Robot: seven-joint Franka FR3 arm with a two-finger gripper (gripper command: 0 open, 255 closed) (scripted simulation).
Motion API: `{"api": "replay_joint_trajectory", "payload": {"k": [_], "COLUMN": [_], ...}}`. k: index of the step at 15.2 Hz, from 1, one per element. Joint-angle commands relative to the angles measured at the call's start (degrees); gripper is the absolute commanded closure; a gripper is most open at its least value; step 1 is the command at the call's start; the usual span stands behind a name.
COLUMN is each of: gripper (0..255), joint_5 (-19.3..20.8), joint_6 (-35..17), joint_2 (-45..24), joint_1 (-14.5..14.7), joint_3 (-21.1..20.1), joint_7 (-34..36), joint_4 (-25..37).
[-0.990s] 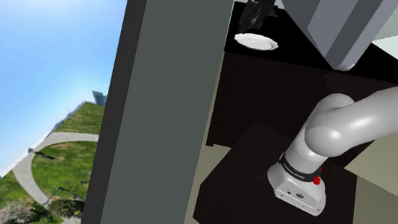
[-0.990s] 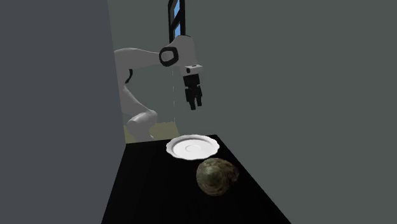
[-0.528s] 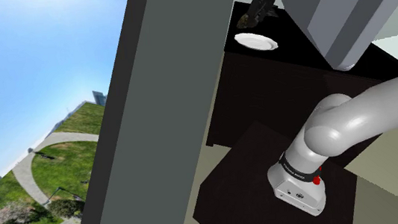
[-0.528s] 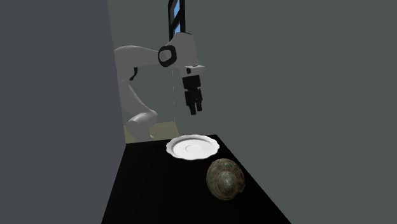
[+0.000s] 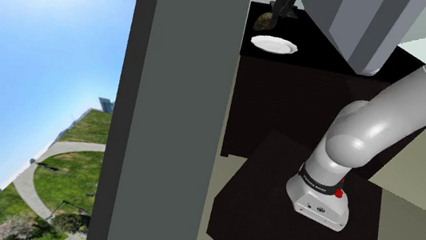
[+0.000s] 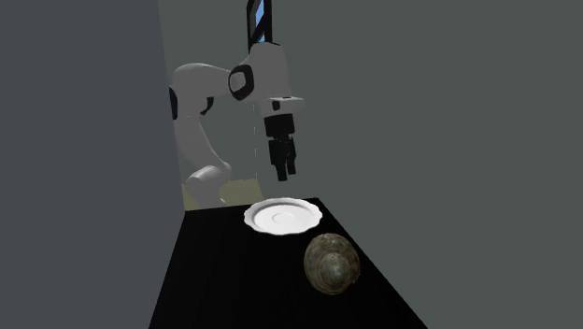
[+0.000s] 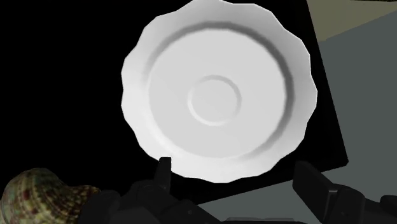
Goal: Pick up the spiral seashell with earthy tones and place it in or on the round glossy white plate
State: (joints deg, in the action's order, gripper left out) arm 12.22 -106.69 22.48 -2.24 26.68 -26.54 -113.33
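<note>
The gripper (image 6: 283, 168) hangs above the white plate (image 6: 283, 217), with the mottled brown seashell (image 6: 332, 264) lying nearby on the black table (image 6: 234, 290).

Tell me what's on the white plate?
Nothing lies on the plate; it is bare white. The open gripper hangs above it, not touching; in the wrist view one finger covers a bit of rim. The shell sits beside it.
</note>
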Motion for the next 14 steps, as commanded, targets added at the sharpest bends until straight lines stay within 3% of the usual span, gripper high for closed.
{"api": "replay_joint_trajectory", "payload": {"k": [1, 8, 13, 14], "gripper": [0, 0, 0, 0], "joint_5": [-0.8, -8.4, -18.0, -18.0], "joint_6": [-0.6, -1.3, 0.9, 0.1], "joint_2": [-3.5, -18.4, -31.3, -31.4], "joint_1": [0.2, -0.3, -4.9, -5.0], "joint_3": [2.4, 11.0, 14.7, 14.5], "joint_7": [-3.5, -17.0, -27.0, -27.0], "joint_4": [3.4, 17.8, 31.0, 30.3]}}
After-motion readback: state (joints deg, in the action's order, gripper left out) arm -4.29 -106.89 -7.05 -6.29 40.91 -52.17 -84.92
